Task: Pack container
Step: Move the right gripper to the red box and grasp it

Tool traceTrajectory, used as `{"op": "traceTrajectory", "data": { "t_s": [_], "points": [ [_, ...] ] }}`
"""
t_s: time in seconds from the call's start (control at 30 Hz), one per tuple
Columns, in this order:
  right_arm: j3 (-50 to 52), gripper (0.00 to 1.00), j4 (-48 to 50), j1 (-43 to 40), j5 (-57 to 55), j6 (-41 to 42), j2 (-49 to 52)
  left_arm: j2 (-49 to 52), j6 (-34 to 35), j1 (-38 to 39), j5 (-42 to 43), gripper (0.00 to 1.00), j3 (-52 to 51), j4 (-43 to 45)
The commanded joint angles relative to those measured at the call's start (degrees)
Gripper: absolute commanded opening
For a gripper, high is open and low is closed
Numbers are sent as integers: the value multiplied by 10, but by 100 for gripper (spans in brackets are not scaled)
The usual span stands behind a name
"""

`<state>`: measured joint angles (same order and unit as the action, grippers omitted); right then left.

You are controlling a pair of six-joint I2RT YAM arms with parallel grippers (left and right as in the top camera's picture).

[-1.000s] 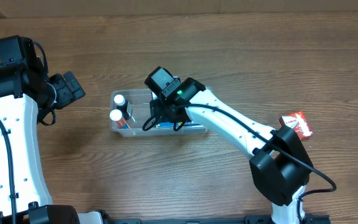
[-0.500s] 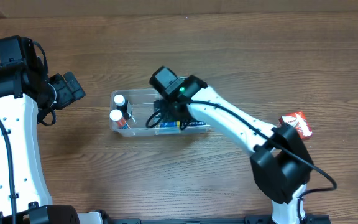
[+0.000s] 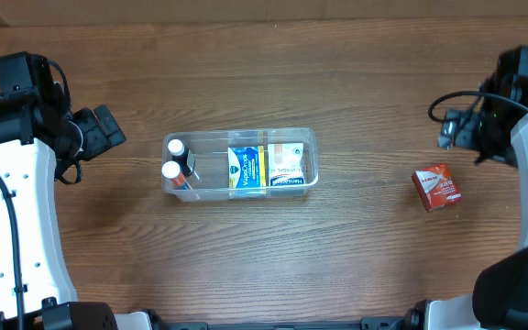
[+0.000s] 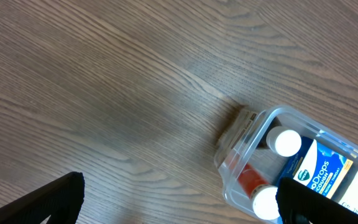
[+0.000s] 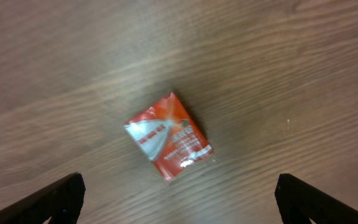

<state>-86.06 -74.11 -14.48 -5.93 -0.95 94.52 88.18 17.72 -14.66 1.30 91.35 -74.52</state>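
Note:
The clear plastic container [image 3: 309, 139] sits at the table's middle. It holds two white-capped bottles [image 3: 174, 159] at its left end, a blue and yellow box [image 3: 244, 168] and a white box [image 3: 287, 160]. It also shows in the left wrist view [image 4: 244, 140]. A red box [image 3: 436, 186] lies on the table at the right, and shows in the right wrist view [image 5: 168, 135]. My right gripper [image 5: 179, 202] is open and empty, above the red box. My left gripper [image 4: 179, 202] is open and empty, left of the container.
The wood table [image 3: 264, 82] stretches around the container. The left arm [image 3: 26, 119] stands at the left edge and the right arm [image 3: 511, 110] at the right edge.
My right arm has left the container and swung far to the right, over the red box. The blue and yellow box and white box now lie uncovered inside the container. The left arm is still.

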Motion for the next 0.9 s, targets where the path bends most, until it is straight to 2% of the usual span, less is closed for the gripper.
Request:
{"op": "traceTrajectory", "data": {
  "t_s": [0.0, 0.2, 0.37, 0.5, 0.87],
  "points": [
    [68, 100, 42, -7, 26, -100, -3, -5, -14, 0, -4, 100, -2, 3],
    [81, 100, 91, -7, 22, -101, -3, -5, -15, 0, -4, 100, -2, 1],
    [82, 100, 104, -8, 22, -226, 17, -5, -15, 0, -4, 100, -2, 3],
    [95, 100, 104, -7, 23, -251, 54, -5, -15, 0, -4, 100, -2, 6],
    [248, 100, 220, -7, 41, -279, 77, -5, -15, 0, -4, 100, -2, 6]
  ]
}}
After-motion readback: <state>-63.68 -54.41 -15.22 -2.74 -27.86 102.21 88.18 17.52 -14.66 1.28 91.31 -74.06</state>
